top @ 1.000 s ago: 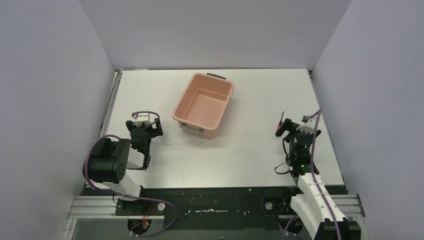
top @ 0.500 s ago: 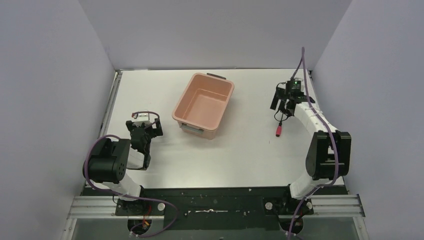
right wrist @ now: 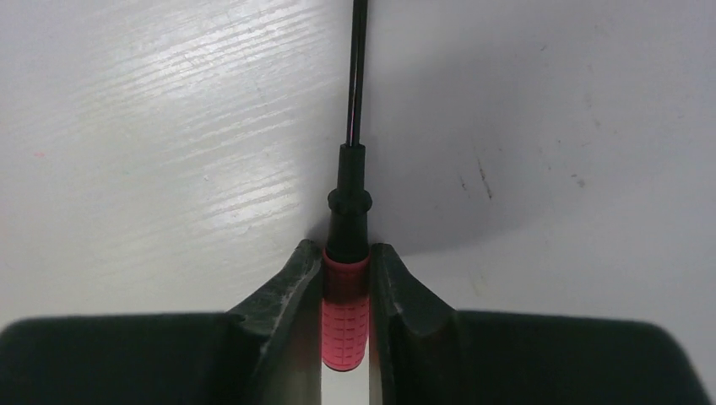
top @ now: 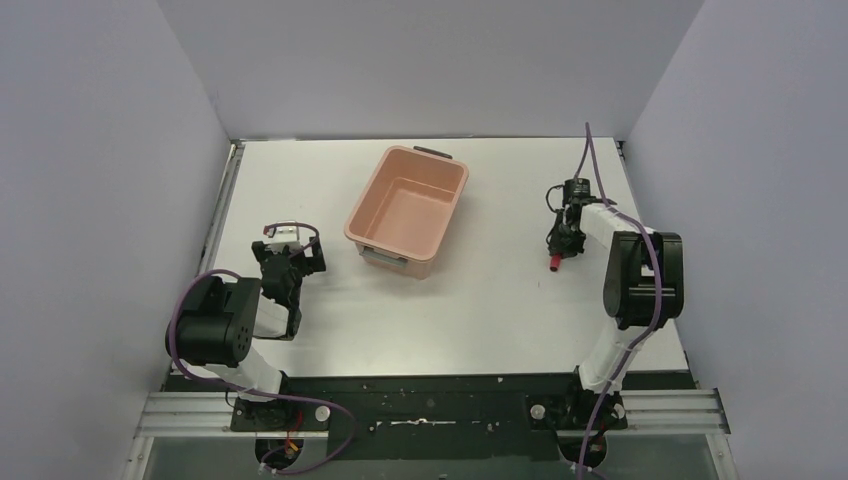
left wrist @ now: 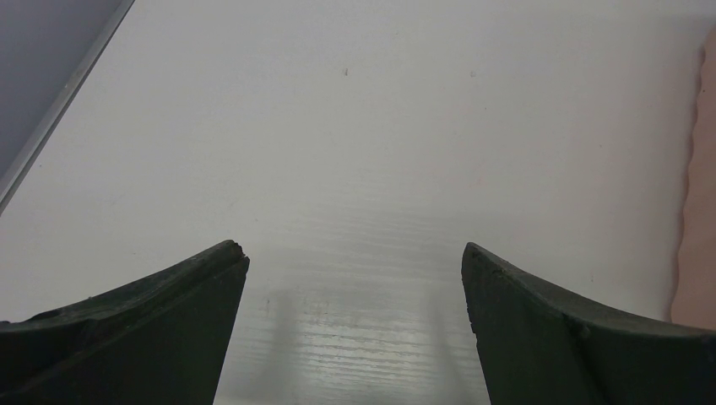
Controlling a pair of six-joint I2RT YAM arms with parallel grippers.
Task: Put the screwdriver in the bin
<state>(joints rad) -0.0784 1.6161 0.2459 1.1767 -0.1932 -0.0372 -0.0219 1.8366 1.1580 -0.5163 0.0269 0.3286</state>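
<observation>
Red-handled screwdriver (right wrist: 345,314) sits clamped in the right tool (right wrist: 346,257) at the worktop (top: 480,300), left tool (left wrist: 353,251) spread apart, so only the grasp looks done; the carry to the empty bin (top: 408,212) remains.

Bright even light w/ glare on table (right wrist: 211,194).

Tabletop (top: 500,310): white, matte, with a faint grain and a few dark specks in the wrist views.
Back wall (top: 430,60): plain pale grey-lilac panel.
Left wall (top: 100,200): same panel, meeting the tabletop along a light strip (top: 224,200), possibly metal.
Right wall (top: 750,200): same panel.
Near edge: dark base plate (top: 430,395), silver rail (top: 185,412), scattered white flecks.
Light: soft and even, with glare patches on the tabletop.
</observation>
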